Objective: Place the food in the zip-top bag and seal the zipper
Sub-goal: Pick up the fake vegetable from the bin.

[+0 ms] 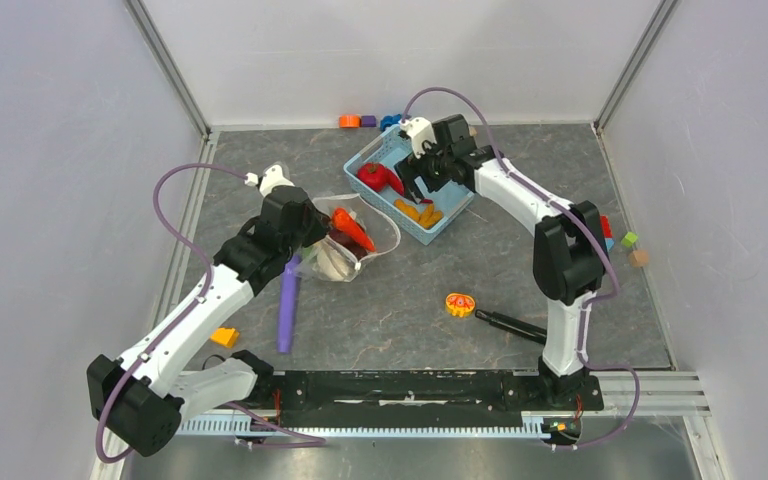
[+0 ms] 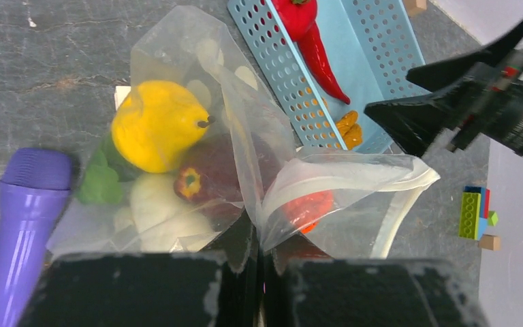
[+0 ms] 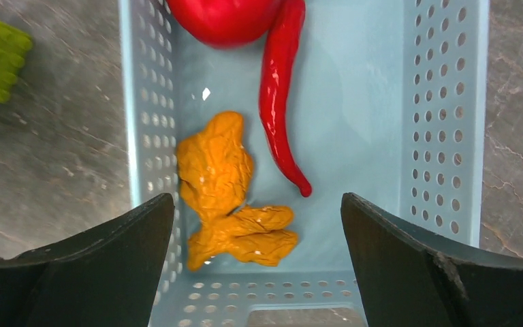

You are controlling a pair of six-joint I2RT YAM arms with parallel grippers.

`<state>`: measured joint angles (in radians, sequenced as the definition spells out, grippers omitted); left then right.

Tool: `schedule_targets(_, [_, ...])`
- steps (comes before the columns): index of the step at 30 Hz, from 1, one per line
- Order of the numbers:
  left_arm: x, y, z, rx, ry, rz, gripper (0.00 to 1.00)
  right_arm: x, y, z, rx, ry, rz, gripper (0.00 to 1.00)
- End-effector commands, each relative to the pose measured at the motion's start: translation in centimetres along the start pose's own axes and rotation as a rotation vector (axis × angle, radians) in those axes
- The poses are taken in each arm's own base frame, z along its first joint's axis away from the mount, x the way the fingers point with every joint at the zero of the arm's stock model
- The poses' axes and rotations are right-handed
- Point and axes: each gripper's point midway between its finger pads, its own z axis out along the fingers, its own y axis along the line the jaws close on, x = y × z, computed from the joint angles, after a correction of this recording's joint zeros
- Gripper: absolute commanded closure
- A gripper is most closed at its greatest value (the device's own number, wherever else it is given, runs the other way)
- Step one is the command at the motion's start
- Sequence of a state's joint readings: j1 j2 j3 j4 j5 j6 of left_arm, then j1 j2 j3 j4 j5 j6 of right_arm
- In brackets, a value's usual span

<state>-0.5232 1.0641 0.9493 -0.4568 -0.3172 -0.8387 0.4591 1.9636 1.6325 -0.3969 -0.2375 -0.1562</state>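
The clear dotted zip-top bag (image 2: 245,136) lies on the table left of the basket, its mouth gaping and the zipper strip (image 2: 389,221) apart. My left gripper (image 2: 264,235) is shut on a fold of the bag's edge. Inside the bag are a yellow pepper (image 2: 158,125), a white egg (image 2: 151,212), a dark maroon vegetable (image 2: 214,170) and a red-orange piece (image 2: 310,206). My right gripper (image 3: 255,204) hangs open over the light-blue basket (image 3: 442,136). In the basket lie a red tomato (image 3: 225,17), a red chili (image 3: 279,102) and orange pieces (image 3: 221,170). Nothing is between the right fingers.
A long purple stick (image 1: 288,300) lies beside my left arm, with an orange block (image 1: 224,337) near it. A round orange toy (image 1: 460,304) and a black tool (image 1: 510,325) lie at front centre. Building blocks sit at the back wall (image 1: 350,121) and right edge (image 1: 630,240).
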Motion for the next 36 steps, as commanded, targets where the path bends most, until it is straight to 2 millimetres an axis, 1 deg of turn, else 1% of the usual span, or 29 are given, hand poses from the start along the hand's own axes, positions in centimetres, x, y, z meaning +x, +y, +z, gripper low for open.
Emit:
schedule_targets(1, [-1.2, -1.9, -0.4, 0.091, -0.035, 0.003, 0.98, 1.8, -1.6, 0.6, 0.014, 0.11, -0.119, 0.02])
schedule_targets(12, [-1.0, -2.0, -0.5, 0.107, -0.027, 0.016, 0.98, 6.7, -1.9, 2.4, -0.05, 0.243, -0.307, 0.02])
schedule_targets(15, [-0.9, -1.9, -0.4, 0.113, -0.037, 0.006, 0.98, 7.9, -1.3, 3.1, -0.104, 0.269, -0.333, 0.02])
schedule_targets(19, [-1.0, -2.4, -0.5, 0.138, -0.035, 0.01, 0.98, 9.2, -0.4, 3.9, -0.185, 0.277, -0.366, 0.02])
schedule_targets(20, [-1.0, -2.4, -0.5, 0.137, -0.035, 0.01, 0.98, 9.3, -0.3, 4.2, -0.194, 0.277, -0.374, 0.02])
schedule_targets(22, [-1.0, -2.5, -0.5, 0.139, -0.034, 0.009, 0.98, 9.4, -0.7, 4.9, -0.18, 0.284, -0.373, 0.02])
schedule_targets(24, [-0.9, -2.5, -0.5, 0.141, -0.032, 0.01, 0.98, 9.3, -1.6, 5.4, -0.141, 0.294, -0.356, 0.02])
schedule_targets(27, [-1.0, -2.4, -0.5, 0.136, -0.034, 0.008, 0.98, 9.1, -3.2, 6.1, -0.037, 0.295, -0.321, 0.02])
schedule_targets(29, [-1.0, -2.4, -0.6, 0.137, -0.034, 0.008, 0.98, 8.8, -4.4, 6.2, 0.049, 0.287, -0.275, 0.02])
schedule_targets(32, [-1.1, -2.3, -0.7, 0.133, -0.038, 0.009, 0.98, 8.1, -5.9, 5.8, 0.157, 0.264, -0.208, 0.02])
schedule_targets(34, [-1.2, -2.4, -0.7, 0.134, -0.04, 0.007, 0.98, 7.6, -6.0, 5.5, 0.179, 0.23, -0.18, 0.02])
schedule_targets(36, [-1.2, -2.4, -0.7, 0.136, -0.039, 0.006, 0.98, 6.9, -5.4, 5.5, 0.156, 0.184, -0.166, 0.02])
